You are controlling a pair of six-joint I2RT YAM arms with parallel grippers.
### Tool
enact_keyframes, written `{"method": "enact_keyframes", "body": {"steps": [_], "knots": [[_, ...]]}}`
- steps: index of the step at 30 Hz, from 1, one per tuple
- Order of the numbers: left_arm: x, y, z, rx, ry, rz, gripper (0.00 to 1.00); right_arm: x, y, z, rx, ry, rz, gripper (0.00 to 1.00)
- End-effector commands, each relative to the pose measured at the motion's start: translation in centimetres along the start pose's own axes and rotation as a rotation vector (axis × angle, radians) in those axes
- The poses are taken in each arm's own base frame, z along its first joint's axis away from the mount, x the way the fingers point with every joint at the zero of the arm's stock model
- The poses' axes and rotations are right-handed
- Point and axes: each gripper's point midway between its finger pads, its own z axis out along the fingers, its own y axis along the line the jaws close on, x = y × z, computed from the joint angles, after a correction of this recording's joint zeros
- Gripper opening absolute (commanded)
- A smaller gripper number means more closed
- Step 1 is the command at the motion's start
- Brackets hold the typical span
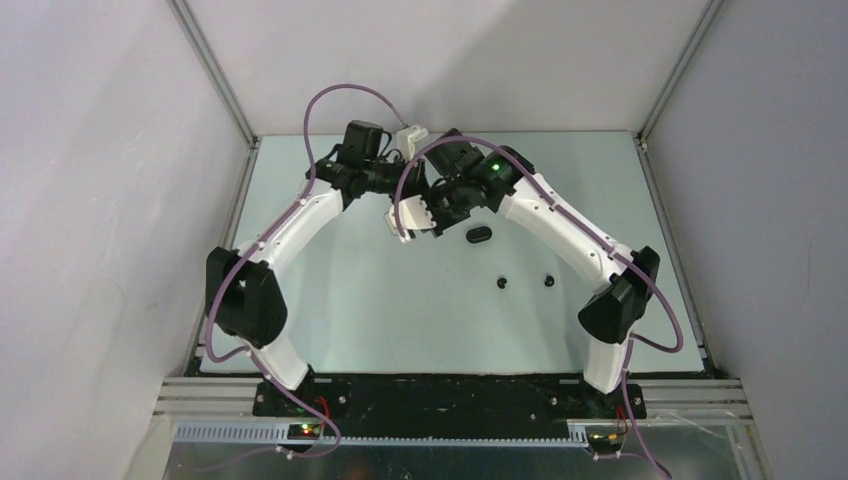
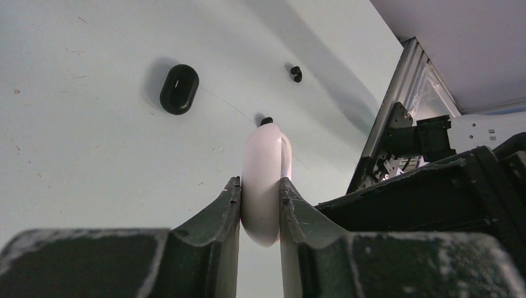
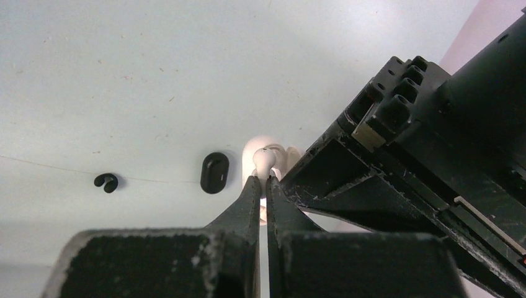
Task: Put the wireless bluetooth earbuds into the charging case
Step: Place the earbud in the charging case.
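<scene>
My left gripper [image 2: 260, 184] is shut on a white pill-shaped charging case [image 2: 262, 162], held upright above the table; from above the case [image 1: 402, 217] is hidden by the grippers. My right gripper [image 3: 263, 179] is shut on a small white earbud [image 3: 265, 159], held right against the white case [image 3: 250, 149]. A black case [image 1: 479, 235] lies closed on the table just right of the grippers. Two black earbuds [image 1: 502, 283] [image 1: 548, 279] lie nearer the arm bases. In the left wrist view one black earbud [image 2: 296, 73] is in full sight and the other [image 2: 267, 120] peeks over the white case.
The black case [image 2: 179, 89] [image 3: 214, 172] and a black earbud [image 3: 106, 182] lie on the pale green table [image 1: 360, 300]. Grey walls and aluminium rails [image 1: 215, 75] enclose the table. The left gripper's black body [image 3: 422, 167] crowds the right side of the right wrist view.
</scene>
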Motion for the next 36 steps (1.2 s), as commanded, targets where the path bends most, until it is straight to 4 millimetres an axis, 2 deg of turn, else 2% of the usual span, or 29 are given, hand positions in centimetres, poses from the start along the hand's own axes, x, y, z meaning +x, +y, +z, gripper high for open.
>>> {"method": "enact_keyframes", "body": {"steps": [1, 14, 21, 36], "knots": [[-2.0, -1.1, -0.5, 0.036, -0.047, 0.036, 0.0, -0.2, -1.6, -0.2, 0.065, 0.015, 0.002, 0.0], [-1.9, -1.0, -0.4, 0.039, -0.046, 0.031, 0.0, 0.3, -2.1, -0.1, 0.099, 0.091, -0.034, 0.0], [-2.0, -1.0, -0.4, 0.043, -0.046, 0.028, 0.0, 0.9, -1.7, -0.4, 0.089, 0.129, -0.062, 0.0], [-2.3, -1.5, -0.5, 0.114, -0.046, -0.016, 0.0, 2.0, -1.7, -0.3, 0.11, 0.185, -0.025, 0.0]]}}
